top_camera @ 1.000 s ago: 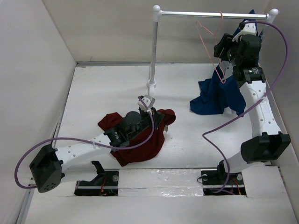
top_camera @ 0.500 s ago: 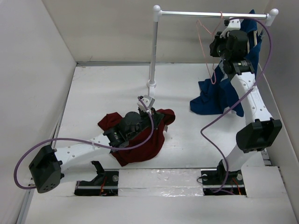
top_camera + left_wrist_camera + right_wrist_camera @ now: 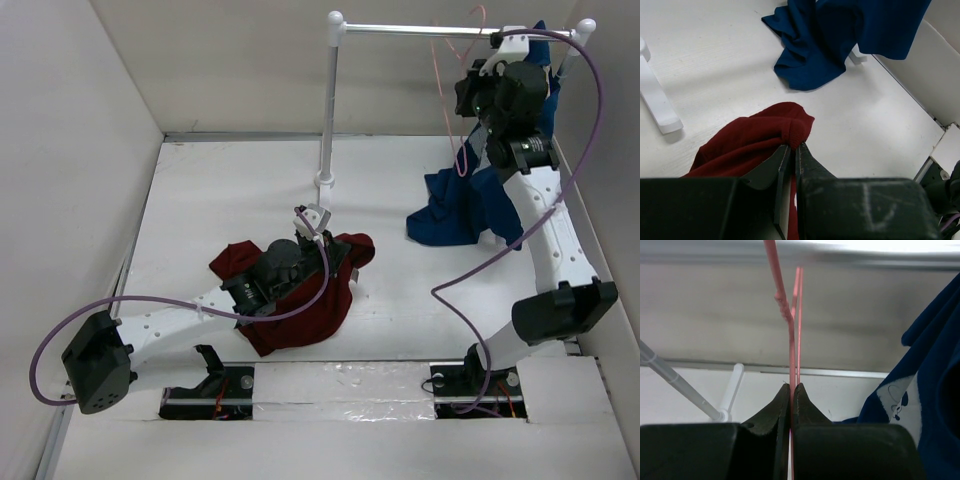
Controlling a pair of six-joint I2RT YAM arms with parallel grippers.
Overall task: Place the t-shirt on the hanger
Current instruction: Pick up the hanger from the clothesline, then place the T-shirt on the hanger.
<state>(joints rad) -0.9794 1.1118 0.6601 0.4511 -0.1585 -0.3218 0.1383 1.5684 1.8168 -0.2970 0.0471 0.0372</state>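
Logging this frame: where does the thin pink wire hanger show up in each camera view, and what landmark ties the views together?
Top external: the thin pink wire hanger, upper right, by the silver rack rail.
Left wrist: not in it.
Right wrist: centre, running up from the shut right end effector.
Shared landmark: the navy-blue cloth garment, right side in top external, top in left wrist, right edge in right wrist.

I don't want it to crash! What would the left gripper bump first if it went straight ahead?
The left gripper pinches the t-shirt. Past that fold it would likely pass above bare table, then perhaps meet the blue garment; depth is unclear.
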